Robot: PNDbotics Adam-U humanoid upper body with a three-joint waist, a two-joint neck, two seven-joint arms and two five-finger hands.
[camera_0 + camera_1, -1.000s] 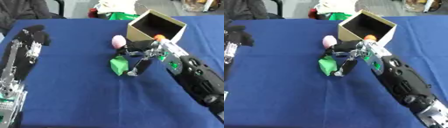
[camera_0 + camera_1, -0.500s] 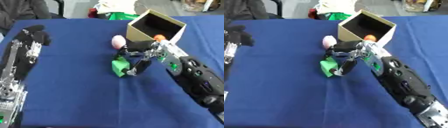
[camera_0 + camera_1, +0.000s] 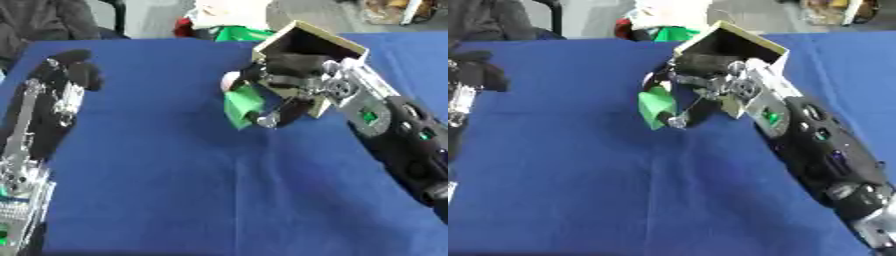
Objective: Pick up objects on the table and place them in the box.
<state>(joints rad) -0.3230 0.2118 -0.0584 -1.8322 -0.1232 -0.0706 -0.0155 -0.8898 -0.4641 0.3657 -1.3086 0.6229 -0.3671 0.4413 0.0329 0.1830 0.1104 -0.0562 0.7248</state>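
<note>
My right hand (image 3: 293, 75) is shut on a green block (image 3: 242, 104) and holds it above the blue table (image 3: 175, 190), its fingers curled round the block's top and right side. Just behind the block a pink rounded object (image 3: 230, 80) peeks out, mostly hidden. The open cardboard box (image 3: 328, 37) stands right behind the hand, tilted, and the hand hides its front wall. At the left edge my left arm is held above the table, with the left hand (image 3: 68, 75) open and holding nothing.
Beyond the table's far edge lies a heap of white, green and red things (image 3: 229, 20). A dark garment (image 3: 44, 20) shows at the top left. My right forearm (image 3: 394, 135) crosses the right side of the table.
My right hand has lifted the green block off the cloth and carried it up towards the box. The pink object is now largely hidden behind it. The left arm has not moved.
</note>
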